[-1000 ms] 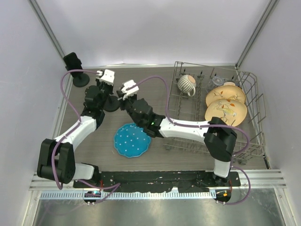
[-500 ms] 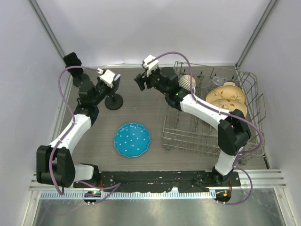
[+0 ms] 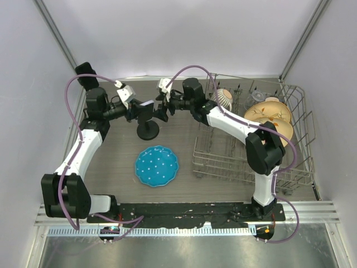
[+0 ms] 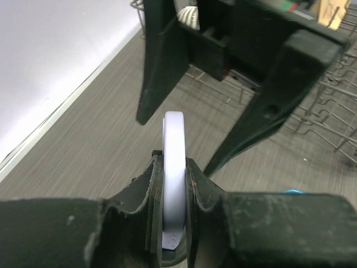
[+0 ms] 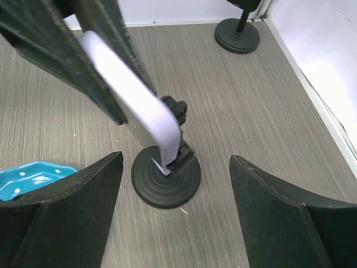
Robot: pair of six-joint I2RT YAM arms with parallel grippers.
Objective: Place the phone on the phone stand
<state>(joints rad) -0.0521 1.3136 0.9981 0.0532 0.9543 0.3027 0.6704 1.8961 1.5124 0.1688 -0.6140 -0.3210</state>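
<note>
The phone (image 5: 134, 97), lavender with a rounded edge, slants down onto the cradle of the black phone stand (image 5: 166, 181). My left gripper (image 4: 174, 162) is shut on the phone (image 4: 174, 134), edge-on between its pads. From above, the left gripper (image 3: 140, 109) holds the phone (image 3: 146, 103) over the stand (image 3: 148, 133). My right gripper (image 3: 160, 106) faces it from the right, close by. In the right wrist view the right gripper (image 5: 175, 159) is wide open, one finger on each side of the stand's base, touching nothing.
A blue dotted plate (image 3: 157, 166) lies in front of the stand. A wire dish rack (image 3: 223, 162) with a striped mug (image 3: 222, 99) and two patterned plates (image 3: 268, 125) fills the right side. A second black stand (image 5: 237, 36) sits at the far left corner.
My right gripper opened and moved a little right, still facing the left gripper. The left gripper carried the phone rightward over the stand, whose base now sits a little further right.
</note>
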